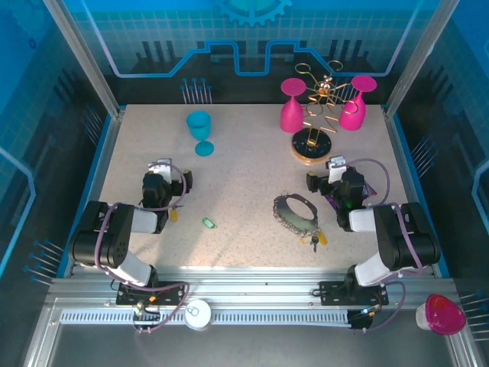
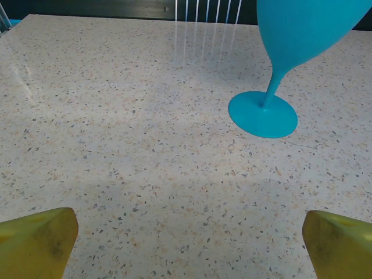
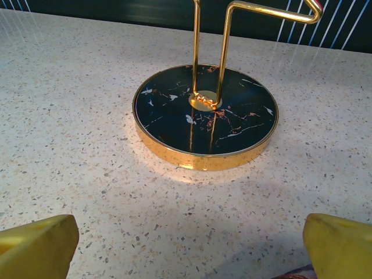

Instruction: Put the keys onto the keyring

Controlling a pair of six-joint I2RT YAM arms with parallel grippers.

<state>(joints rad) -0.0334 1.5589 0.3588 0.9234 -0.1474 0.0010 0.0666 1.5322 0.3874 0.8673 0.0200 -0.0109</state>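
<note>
Top external shows me both arms low on the table (image 1: pixel 244 180). My left pincer (image 1: pixel 162 167) has its fingers spread wide with nothing between them, and a blue goblet (image 2: pixel 263 114) stands ahead to its right. The right pincer (image 1: pixel 336 164) is likewise spread and empty, facing the gold rack (image 3: pixel 204 116). The keyring (image 1: pixel 296 214) lies behind it, to its left, with yellow keys (image 1: pixel 316 240) at the ring's near end. The green key (image 1: pixel 208 222) lies behind the left pincer, to its right.

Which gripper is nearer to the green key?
Left. The left gripper is back-left of the green key; the right gripper is far to its right, beyond the keyring.
</note>
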